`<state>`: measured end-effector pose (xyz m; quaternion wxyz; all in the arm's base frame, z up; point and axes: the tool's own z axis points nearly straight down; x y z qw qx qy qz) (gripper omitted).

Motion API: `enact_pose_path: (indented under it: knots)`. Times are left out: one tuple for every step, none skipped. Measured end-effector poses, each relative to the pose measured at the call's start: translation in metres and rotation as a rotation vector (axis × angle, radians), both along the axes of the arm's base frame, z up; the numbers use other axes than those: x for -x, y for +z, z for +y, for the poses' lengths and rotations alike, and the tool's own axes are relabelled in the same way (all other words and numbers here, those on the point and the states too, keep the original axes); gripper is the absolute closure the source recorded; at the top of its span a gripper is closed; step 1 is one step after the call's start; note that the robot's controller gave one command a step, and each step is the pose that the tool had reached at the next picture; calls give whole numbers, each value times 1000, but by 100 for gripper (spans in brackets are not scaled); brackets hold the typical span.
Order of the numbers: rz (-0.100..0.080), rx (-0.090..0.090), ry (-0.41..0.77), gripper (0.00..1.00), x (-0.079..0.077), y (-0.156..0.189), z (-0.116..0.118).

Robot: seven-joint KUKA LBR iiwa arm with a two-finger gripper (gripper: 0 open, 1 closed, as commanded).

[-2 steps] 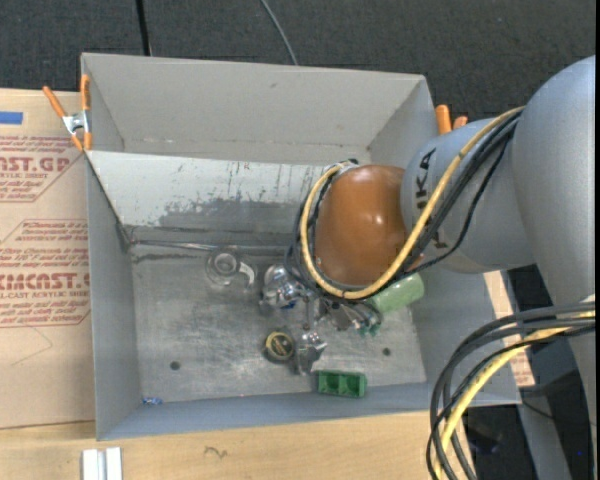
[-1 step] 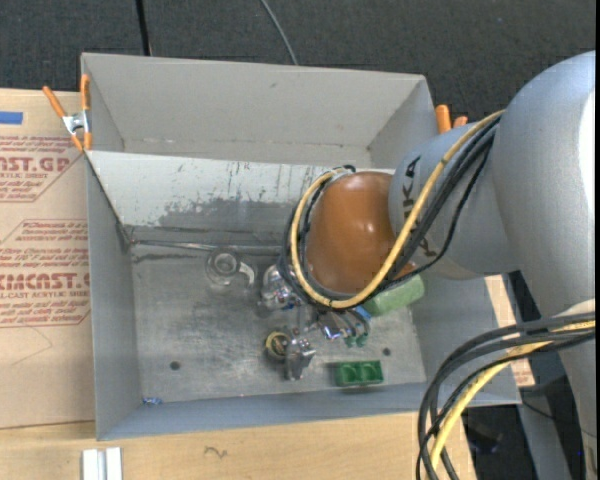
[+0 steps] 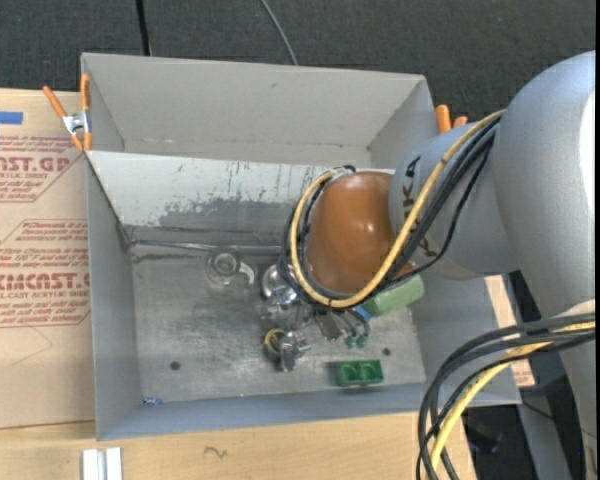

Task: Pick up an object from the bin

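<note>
Near front wall, right of centre in grey metal bin [image 3: 180, 368]: small dark-green rectangular plastic block [image 3: 358, 372], flat on floor. Likely light and stiff; you'd take it across its short flat sides. Just behind, to its left: end effector [image 3: 285, 346], low over floor; open or closed, cannot tell. Farther back: clear round glass-like piece [image 3: 225, 268], probably slippery.

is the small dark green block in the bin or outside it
In the bin. The dark green block lies on the grey floor close to the near wall, well inside the rim.
</note>
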<state>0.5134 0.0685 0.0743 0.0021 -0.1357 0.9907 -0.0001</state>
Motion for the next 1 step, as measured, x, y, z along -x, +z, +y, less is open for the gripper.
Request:
enact_pose_path:
  knots:
    - [-5,2,261,100,-47,133,-65]
